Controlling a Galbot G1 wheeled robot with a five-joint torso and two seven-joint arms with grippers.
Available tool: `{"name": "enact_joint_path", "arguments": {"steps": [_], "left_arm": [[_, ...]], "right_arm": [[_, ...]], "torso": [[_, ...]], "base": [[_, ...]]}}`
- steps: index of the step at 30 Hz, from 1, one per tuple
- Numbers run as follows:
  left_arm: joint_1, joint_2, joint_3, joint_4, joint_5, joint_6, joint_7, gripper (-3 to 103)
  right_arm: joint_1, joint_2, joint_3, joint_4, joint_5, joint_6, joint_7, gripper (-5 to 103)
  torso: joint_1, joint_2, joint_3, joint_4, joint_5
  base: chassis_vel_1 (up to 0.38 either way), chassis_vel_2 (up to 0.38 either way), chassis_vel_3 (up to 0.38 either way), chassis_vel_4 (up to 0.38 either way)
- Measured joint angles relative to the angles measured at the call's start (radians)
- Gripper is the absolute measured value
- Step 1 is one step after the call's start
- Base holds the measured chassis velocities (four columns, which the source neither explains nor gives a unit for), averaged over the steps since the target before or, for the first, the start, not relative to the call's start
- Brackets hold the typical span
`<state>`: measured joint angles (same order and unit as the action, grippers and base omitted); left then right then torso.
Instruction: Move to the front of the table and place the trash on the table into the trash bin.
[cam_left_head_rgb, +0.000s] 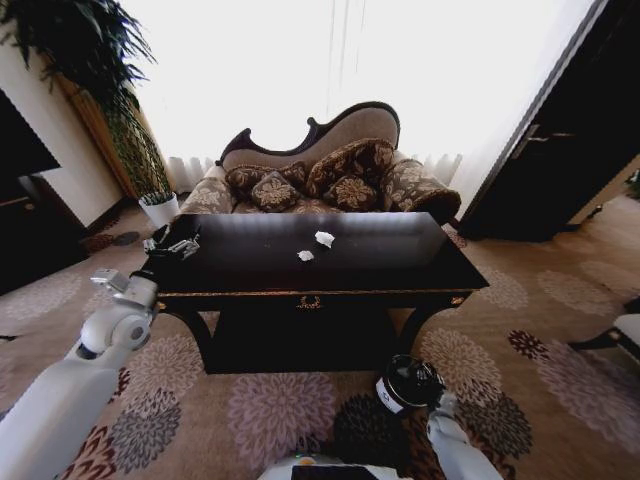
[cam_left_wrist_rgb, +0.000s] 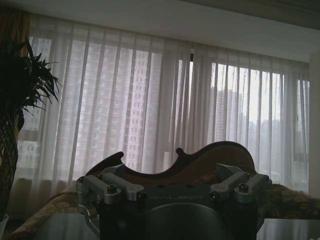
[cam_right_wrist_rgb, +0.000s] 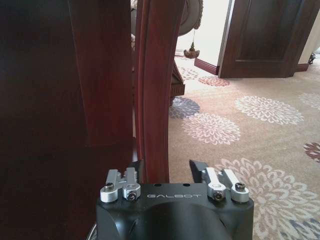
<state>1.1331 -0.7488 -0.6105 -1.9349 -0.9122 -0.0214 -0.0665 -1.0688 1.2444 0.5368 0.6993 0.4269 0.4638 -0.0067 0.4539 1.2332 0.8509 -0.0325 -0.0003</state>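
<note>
Formal living room, ornate sofa (cam_left_head_rgb: 320, 165) with patterned cushions, floral carpet (cam_left_head_rgb: 520, 330), sheer curtains (cam_left_wrist_rgb: 165, 110), potted plant (cam_left_head_rgb: 95, 90)

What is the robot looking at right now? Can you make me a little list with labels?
place: a room with a flowered carpet and a sofa behind the table
table: dark glossy table straight ahead of the robot
trash: two small white paper scraps lying apart near the middle of the tabletop
trash bin: small black bucket with a white label on the carpet in front of the table, toward the robot's right
left gripper: at the table's left end
right gripper: low beside the table's carved leg
</note>
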Motion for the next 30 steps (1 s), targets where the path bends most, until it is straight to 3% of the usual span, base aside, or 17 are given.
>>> {"name": "enact_joint_path", "arguments": {"steps": [2,8,9,11,13,30], "left_arm": [[0.000,0.000,0.000,0.000,0.000,0.000,0.000,100],[0.000,0.000,0.000,0.000,0.000,0.000,0.000,100],[0.000,0.000,0.000,0.000,0.000,0.000,0.000,100],[0.000,0.000,0.000,0.000,0.000,0.000,0.000,100],[0.000,0.000,0.000,0.000,0.000,0.000,0.000,100],[0.000,0.000,0.000,0.000,0.000,0.000,0.000,100]], "right_arm": [[-0.007,0.000,0.002,0.011,0.002,-0.004,0.000,64],[-0.064,0.022,0.011,0.116,0.039,-0.034,-0.001,80],[-0.101,0.038,0.019,0.185,0.062,-0.052,-0.004,91],[-0.126,0.046,0.023,0.223,0.071,-0.057,-0.007,91],[-0.220,0.070,0.036,0.341,0.098,-0.070,-0.014,99],[-0.752,0.272,0.143,1.133,0.157,-0.016,-0.038,100]], "torso": [[0.000,0.000,0.000,0.0001,-0.0001],[0.000,0.000,0.000,0.0000,0.0001],[0.000,0.000,0.000,0.0002,0.0001],[0.000,0.000,0.000,0.0005,0.0000],[0.000,0.000,0.000,0.0002,0.0000],[0.000,0.000,0.000,-0.0002,-0.0002]], "base": [[0.000,0.000,0.000,0.000],[0.000,0.000,0.000,0.000],[0.000,0.000,0.000,0.000],[0.000,0.000,0.000,0.000],[0.000,0.000,0.000,0.000],[0.000,0.000,0.000,0.000]]}}
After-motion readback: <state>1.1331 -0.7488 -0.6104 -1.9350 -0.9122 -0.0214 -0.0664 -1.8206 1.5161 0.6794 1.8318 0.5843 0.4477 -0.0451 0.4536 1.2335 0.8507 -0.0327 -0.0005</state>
